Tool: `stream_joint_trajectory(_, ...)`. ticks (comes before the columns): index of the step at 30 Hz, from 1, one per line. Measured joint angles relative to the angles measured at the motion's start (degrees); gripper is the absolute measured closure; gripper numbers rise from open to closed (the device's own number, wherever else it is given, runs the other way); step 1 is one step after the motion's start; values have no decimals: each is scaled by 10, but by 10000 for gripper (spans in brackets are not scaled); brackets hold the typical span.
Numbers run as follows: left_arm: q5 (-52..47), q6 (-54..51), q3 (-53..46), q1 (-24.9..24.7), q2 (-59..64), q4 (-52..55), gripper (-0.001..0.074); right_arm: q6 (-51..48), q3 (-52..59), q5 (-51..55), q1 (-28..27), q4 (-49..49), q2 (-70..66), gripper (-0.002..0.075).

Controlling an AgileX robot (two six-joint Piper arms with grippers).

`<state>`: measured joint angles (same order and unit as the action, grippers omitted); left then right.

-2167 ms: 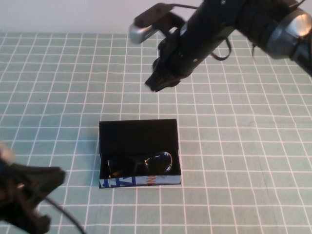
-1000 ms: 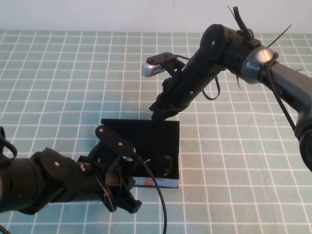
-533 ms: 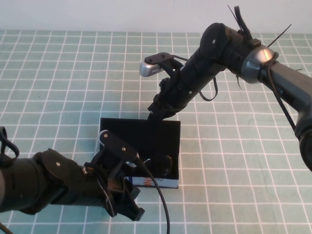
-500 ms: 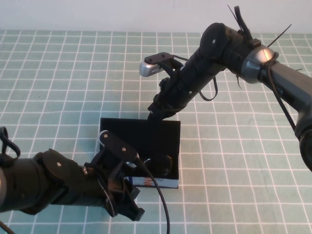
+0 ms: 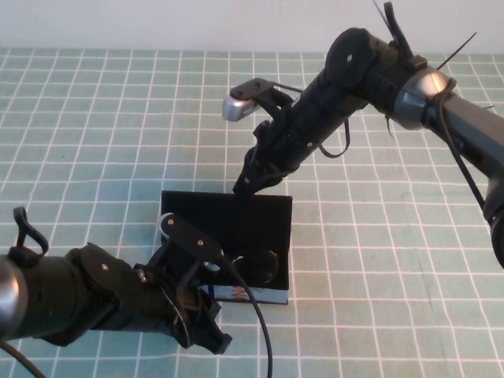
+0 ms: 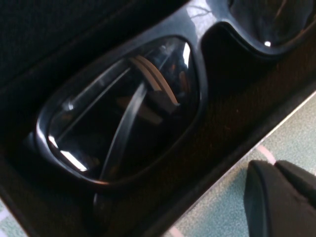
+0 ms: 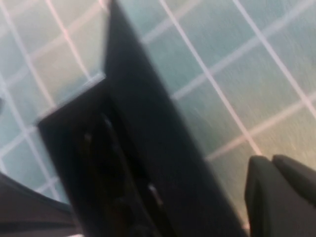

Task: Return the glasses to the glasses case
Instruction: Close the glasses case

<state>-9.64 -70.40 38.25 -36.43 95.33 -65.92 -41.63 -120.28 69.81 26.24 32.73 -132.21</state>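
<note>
The black glasses case (image 5: pixel 236 214) lies open mid-table, its lid up at the back. The black glasses (image 5: pixel 264 268) lie inside; my left arm hides their left half. In the left wrist view a grey lens of the glasses (image 6: pixel 123 108) fills the frame inside the case's dark lining (image 6: pixel 224 143). My left gripper (image 5: pixel 217 342) is shut and empty, just in front of the case's patterned front side (image 5: pixel 240 294); its fingers also show in the left wrist view (image 6: pixel 274 170). My right gripper (image 5: pixel 245 186) is shut and empty, at the lid's rear edge; it also shows in the right wrist view (image 7: pixel 270 167) beside the case (image 7: pixel 148 148).
The table is a green mat with a white grid (image 5: pixel 394 260). My left arm (image 5: pixel 87 299) lies across the front left. My right arm (image 5: pixel 354 71) reaches in from the back right. A cable (image 5: pixel 256 331) trails from the left wrist.
My left arm has come in from the lower left to the case's front. My right gripper came down to the lid's rear edge, then rose a little. The glasses have not moved.
</note>
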Motion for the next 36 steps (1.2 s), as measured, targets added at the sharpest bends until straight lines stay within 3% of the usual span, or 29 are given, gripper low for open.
stream_joint_trajectory(10, 1, 0, 0, 0, 0, 0, 735, -13, -3, 3, 0, 41, 43, 737)
stream_joint_trajectory(20, 3, -2, 0, 0, 0, 0, 735, 27, -4, -45, -4, 4, 36, 737)
stream_joint_trajectory(29, 4, -2, 0, 0, 0, -1, 735, 30, -4, -29, -4, -5, -5, 737)
stream_joint_trajectory(36, 5, -2, 0, 0, 0, -1, 735, 19, -4, -2, -4, 42, -5, 737)
